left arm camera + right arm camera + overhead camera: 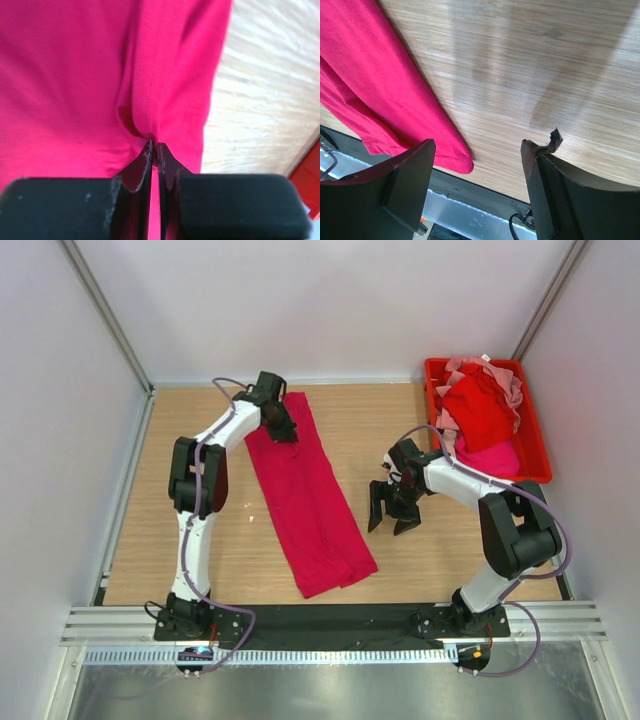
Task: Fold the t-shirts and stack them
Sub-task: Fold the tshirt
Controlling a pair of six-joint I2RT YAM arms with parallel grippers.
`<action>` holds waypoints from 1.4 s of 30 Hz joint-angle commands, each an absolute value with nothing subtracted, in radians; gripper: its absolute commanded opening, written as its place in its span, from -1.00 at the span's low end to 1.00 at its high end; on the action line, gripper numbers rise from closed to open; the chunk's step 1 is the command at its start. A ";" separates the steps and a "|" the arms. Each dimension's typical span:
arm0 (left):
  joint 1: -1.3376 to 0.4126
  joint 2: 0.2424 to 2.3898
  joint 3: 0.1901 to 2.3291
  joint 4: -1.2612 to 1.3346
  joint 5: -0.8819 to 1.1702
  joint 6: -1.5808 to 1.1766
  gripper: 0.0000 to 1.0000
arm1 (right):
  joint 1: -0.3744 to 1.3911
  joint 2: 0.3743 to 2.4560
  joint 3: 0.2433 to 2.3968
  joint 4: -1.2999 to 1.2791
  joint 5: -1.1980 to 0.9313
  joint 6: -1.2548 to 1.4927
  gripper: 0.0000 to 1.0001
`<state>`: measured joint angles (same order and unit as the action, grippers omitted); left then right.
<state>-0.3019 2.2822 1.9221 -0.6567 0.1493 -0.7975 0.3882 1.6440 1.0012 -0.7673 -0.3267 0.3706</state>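
Left gripper [154,147]: pressed together at the far end of the cloth, pinching a small pucker of it near the right-hand edge.
Crimson t-shirt [305,490]: lies on the table [400,425] as a long narrow strip, running from the far left down toward the near edge, its near end close to the black strip in front of the arms.
Grip risk: the pinch looks shallow. The wrist view does not show how many layers are caught, possibly only the top one, so a lift could peel the strip open instead of carrying the whole end over.
Fold risk: only one pucker is held, so pulling the far end toward the near one could drag it askew and bunch the middle.
Right gripper [393,515]: jaws spread wide and holding nothing, hanging over bare wood just beside the strip's near right edge.
Right-side risk: with nothing pinning the near end, the cloth may slide with the pull, perhaps over the table's edge.
Red bin [535,445]: far right, with the heaped t-shirts [482,410] in red, pink and magenta lying unfolded inside, its near edge right beside the right arm.
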 commanded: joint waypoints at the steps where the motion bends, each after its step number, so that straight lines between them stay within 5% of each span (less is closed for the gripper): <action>1: -0.324 2.252 1.957 -0.669 0.143 -0.755 -0.85 | 0.382 1.643 1.017 -0.765 -0.324 0.357 0.53; 10: -0.351 2.310 2.026 -0.675 0.147 -0.721 -0.62 | 0.380 1.635 0.997 -0.765 -0.319 0.356 0.53; 17: -0.371 2.359 2.117 -0.689 0.222 -0.652 -0.19 | 0.379 1.631 0.988 -0.769 -0.316 0.354 0.52; 21: -0.359 2.274 2.073 -0.706 0.051 -0.615 -0.07 | 0.380 1.625 0.991 -0.776 -0.308 0.351 0.52; 42: -0.236 2.444 2.223 -0.460 0.258 -0.600 0.02 | 0.377 1.618 1.002 -0.801 -0.304 0.357 0.52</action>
